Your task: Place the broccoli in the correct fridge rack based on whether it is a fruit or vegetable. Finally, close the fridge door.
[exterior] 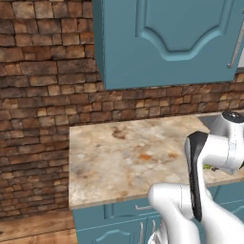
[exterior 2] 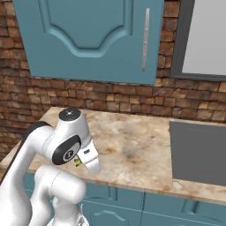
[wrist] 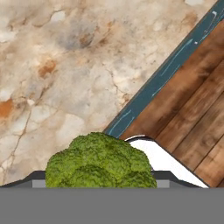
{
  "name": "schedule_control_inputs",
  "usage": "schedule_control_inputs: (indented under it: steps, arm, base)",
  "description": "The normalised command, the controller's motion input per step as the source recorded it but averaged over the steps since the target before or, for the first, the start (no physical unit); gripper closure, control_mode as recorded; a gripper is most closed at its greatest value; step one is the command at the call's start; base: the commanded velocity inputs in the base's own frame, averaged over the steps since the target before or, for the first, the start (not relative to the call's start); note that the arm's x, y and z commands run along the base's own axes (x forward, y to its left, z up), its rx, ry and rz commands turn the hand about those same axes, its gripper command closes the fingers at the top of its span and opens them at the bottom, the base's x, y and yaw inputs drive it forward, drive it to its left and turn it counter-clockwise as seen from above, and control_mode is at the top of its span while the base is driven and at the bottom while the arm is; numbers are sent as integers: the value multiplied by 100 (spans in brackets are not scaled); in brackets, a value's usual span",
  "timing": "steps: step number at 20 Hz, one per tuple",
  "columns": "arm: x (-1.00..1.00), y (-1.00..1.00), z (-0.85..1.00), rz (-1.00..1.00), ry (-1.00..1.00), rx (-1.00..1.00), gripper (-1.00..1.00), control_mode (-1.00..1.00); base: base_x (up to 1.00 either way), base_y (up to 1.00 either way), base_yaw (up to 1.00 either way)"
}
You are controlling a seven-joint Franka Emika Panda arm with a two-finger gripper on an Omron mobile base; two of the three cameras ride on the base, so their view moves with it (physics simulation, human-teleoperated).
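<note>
The broccoli (wrist: 100, 162), a bumpy green clump, sits right between my gripper's (wrist: 100, 178) dark fingertips at the bottom of the hand view, and the gripper is shut on it. It hangs above the front edge of the marble counter (wrist: 65, 78), with wooden floor (wrist: 192, 113) beyond the edge. A sliver of the broccoli (exterior 2: 78, 162) peeks out under the white hand (exterior 2: 89, 159) in the right base view, and a green speck of the broccoli (exterior: 207, 167) shows beside the wrist in the left base view. The fridge rack and fridge door are out of view.
A teal wall cabinet (exterior: 167, 38) hangs over the counter (exterior: 124, 157) against a brick wall (exterior: 43, 95). A dark grey flat panel (exterior 2: 196, 152) lies in the counter at the right, under a grey-framed panel (exterior 2: 203, 35). Teal drawers (exterior 2: 119, 198) run below.
</note>
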Motion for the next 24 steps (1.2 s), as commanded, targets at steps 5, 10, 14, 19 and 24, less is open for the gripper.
schedule_control_inputs:
  steps: [5,10,14,19,24]
  arm:
    - [0,0,0,-2,0,0,100,-100]
    - [-3,-1,0,4,0,0,100,-100]
    - [0,0,0,0,0,0,100,-100]
    - [-6,0,0,-1,0,0,100,-100]
    - [-22,0,-1,-10,0,0,100,100]
  base:
    - [0,0,0]
    - [0,0,0]
    - [0,0,0]
    - [0,0,0]
    - [-38,-9,-40]
